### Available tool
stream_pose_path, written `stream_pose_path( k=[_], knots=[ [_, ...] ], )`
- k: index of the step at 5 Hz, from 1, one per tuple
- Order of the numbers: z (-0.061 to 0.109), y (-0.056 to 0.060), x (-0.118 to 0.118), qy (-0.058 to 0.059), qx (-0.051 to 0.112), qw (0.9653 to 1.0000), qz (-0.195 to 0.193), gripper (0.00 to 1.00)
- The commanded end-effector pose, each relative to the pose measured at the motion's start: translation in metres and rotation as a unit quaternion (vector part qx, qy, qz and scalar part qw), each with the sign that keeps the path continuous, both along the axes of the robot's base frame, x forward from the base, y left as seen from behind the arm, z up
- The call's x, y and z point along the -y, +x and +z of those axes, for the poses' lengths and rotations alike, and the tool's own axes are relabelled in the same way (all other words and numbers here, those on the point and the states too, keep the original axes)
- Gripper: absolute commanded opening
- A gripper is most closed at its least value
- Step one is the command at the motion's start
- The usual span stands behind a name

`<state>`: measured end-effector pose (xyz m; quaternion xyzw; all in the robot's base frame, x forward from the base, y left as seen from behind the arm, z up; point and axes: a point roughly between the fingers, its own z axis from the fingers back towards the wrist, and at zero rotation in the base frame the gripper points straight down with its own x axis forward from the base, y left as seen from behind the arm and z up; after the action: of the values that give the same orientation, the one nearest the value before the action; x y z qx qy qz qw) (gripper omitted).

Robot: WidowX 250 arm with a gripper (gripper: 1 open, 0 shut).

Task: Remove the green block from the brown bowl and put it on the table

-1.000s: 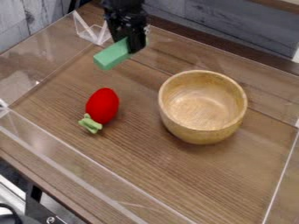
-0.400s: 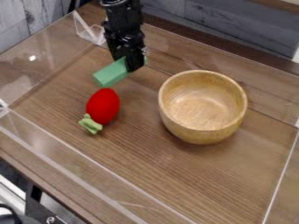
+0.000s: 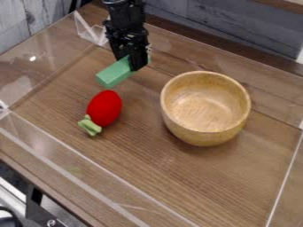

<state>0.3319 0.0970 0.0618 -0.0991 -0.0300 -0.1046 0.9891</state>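
Sinking lower and drifting toward 5 o'clock since a second ago, with the green block [image 3: 113, 73] now hanging just above the table [image 3: 213, 177] instead of high near the back wall; barely shifting at all across the last fraction of that second. Lying at 8 o'clock of centre, well left, the red strawberry toy [image 3: 103, 107], unmoved, with its pale stem pointing toward 7 o'clock. Hovering just beyond it at 12 o'clock, the block, tilted, one end dipping toward the toy. Clamping on the block's upper end, the black fingers [image 3: 134, 58] of the gripper, pointing steeply down. Sitting well apart at 3 o'clock, the brown bowl [image 3: 206, 107], empty and in the same spot as before.

Judging the task as nearly finished, with only the release remaining. Risking a bad landing: releasing while tilted could mean the block tipping or sliding onto the strawberry toy, being so near it. Risking also a scrape or jam, pressing the low corner into the table by descending further before letting go.
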Motion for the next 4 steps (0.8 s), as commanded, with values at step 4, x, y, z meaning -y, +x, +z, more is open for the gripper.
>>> stream_pose_path(
  k=[4],
  knots=[
    [0.021, 0.005, 0.010, 0.030, 0.044, 0.9976, -0.045, 1.00]
  ],
)
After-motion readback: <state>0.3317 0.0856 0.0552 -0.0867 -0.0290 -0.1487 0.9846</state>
